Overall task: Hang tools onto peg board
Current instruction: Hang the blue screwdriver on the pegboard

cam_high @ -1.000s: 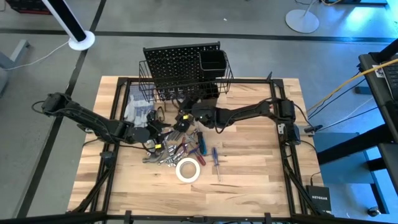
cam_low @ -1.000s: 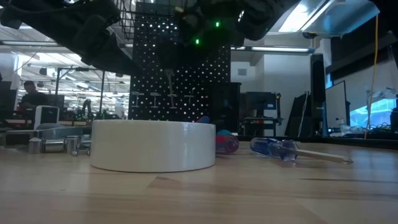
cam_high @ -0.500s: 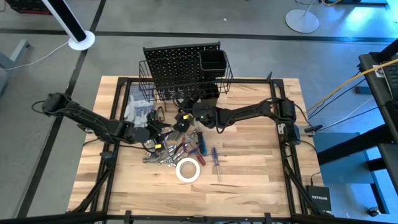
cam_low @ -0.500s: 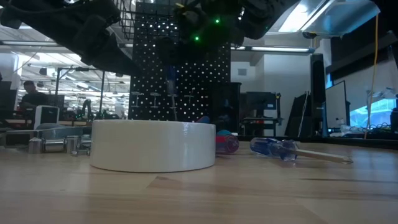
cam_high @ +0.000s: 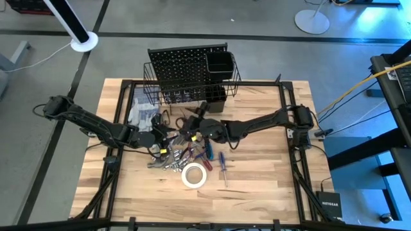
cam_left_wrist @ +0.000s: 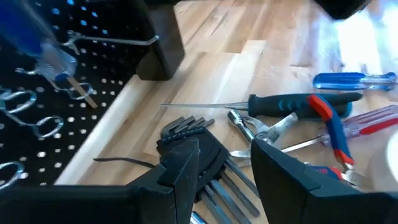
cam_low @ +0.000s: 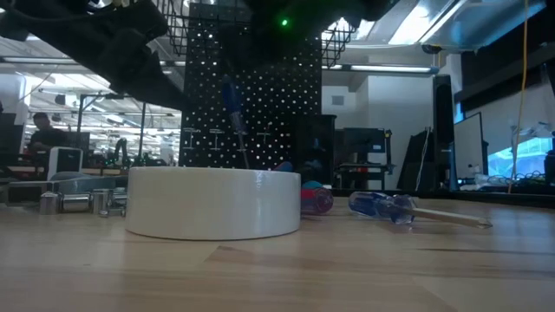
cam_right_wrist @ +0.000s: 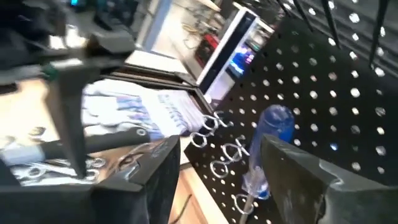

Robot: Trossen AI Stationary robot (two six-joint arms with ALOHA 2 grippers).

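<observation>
Blurred in the left wrist view: blue-handled screwdriver [cam_left_wrist: 43, 53] against peg board [cam_left_wrist: 68, 87]. Hidden behind white tape roll [cam_low: 213, 203] in the low view: most tools on table [cam_low: 347, 269].

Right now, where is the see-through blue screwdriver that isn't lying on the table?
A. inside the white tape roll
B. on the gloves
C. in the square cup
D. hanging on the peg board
D: the blue screwdriver hangs handle-up in a ring hook on the peg board, in front of the open right gripper.

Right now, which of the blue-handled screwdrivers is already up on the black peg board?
The blue-handled screwdriver hanging upright in a wire hook on the black perforated peg board; the other blue-handled screwdriver lies flat on the wooden table.
</observation>
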